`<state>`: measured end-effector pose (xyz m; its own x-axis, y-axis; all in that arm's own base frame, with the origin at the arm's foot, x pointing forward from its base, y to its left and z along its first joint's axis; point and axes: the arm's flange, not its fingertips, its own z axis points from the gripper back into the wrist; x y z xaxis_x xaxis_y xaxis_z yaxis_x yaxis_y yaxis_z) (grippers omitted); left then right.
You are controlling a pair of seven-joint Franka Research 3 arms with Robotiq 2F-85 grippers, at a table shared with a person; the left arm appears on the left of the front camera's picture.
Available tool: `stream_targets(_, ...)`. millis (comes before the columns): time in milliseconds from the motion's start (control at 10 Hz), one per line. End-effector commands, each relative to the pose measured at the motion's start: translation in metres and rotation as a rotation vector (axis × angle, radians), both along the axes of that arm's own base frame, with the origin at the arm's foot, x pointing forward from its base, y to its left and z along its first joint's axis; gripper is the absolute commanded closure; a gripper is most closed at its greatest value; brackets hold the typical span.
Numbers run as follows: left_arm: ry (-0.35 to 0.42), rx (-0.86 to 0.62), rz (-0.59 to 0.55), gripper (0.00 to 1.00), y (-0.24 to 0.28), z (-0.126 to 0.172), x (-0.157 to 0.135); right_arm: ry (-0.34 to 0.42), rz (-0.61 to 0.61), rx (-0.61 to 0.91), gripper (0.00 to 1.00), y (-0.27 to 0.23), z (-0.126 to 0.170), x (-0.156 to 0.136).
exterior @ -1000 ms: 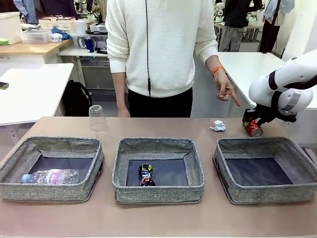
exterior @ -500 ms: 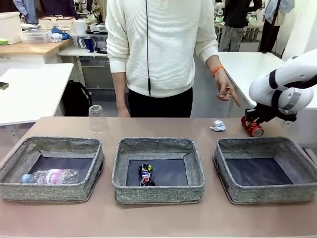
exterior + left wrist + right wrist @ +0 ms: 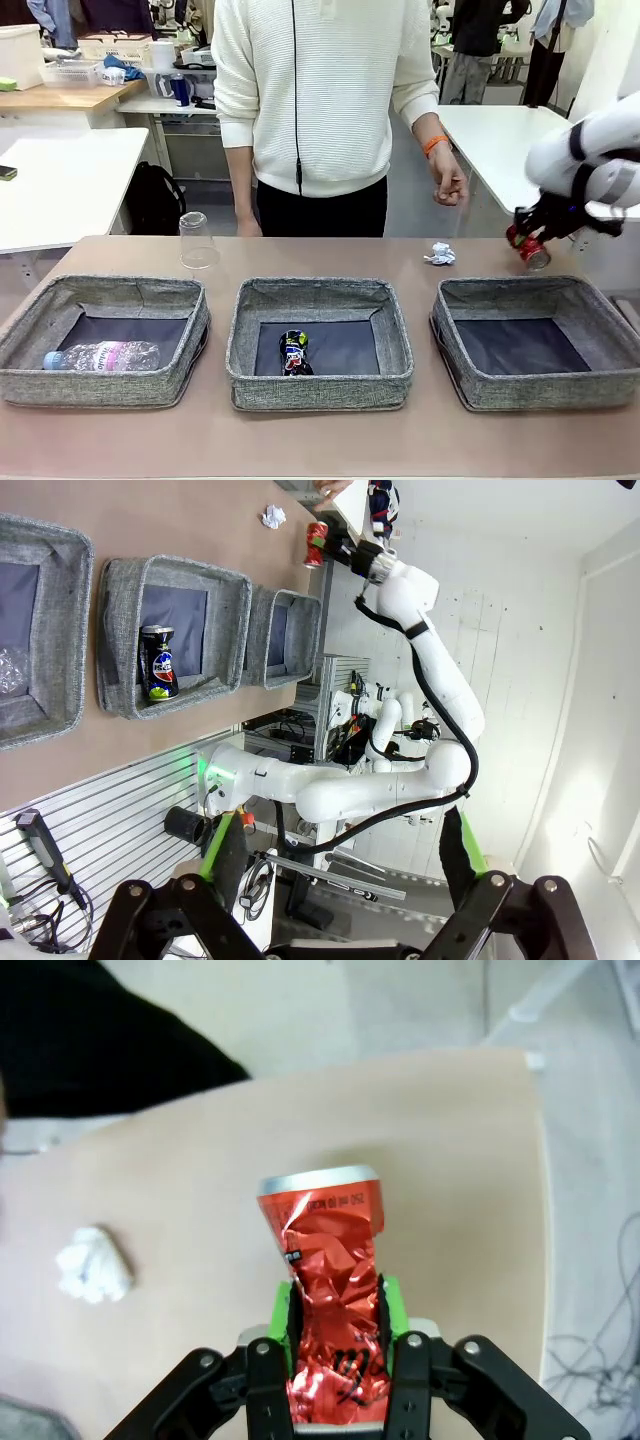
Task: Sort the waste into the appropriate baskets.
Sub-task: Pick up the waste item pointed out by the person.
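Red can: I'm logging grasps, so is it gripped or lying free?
Gripped: the right pincer has green pads clamped on both sides of the crushed red can.

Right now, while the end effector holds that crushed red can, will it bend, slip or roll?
The crushed red can looks thin and already crumpled, so it probably gives further under the green pads. Its wrinkled waist likely resists slipping. Set down, the flattened body should roll poorly.
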<state>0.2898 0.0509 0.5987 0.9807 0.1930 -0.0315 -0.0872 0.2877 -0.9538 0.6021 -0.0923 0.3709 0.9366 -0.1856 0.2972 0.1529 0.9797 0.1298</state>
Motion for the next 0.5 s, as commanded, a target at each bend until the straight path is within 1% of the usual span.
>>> stream_targets(0, -0.013, 0.007, -0.014, 0.0, 0.003, 0.001, -0.002, 0.058, -0.058, 0.055, 1.0, 0.001, 0.076, -0.036)
stream_targets(100, -0.013, 0.007, -0.014, 0.0, 0.003, 0.001, -0.002, 0.12, -0.031, 0.056, 1.0, 0.013, 0.105, -0.058)
stream_targets(200, -0.013, 0.007, -0.014, 0.0, 0.003, 0.001, -0.002, 0.125, -0.041, 0.053, 1.0, 0.028, 0.13, -0.081)
stream_targets(300, -0.013, 0.007, -0.014, 0.0, 0.003, 0.001, -0.002, 0.081, 0.0, 0.068, 1.0, 0.049, 0.149, -0.108)
stream_targets(400, -0.013, 0.007, -0.014, 0.0, 0.003, 0.001, -0.002, 0.061, 0.023, 0.057, 1.0, 0.068, 0.159, -0.137)
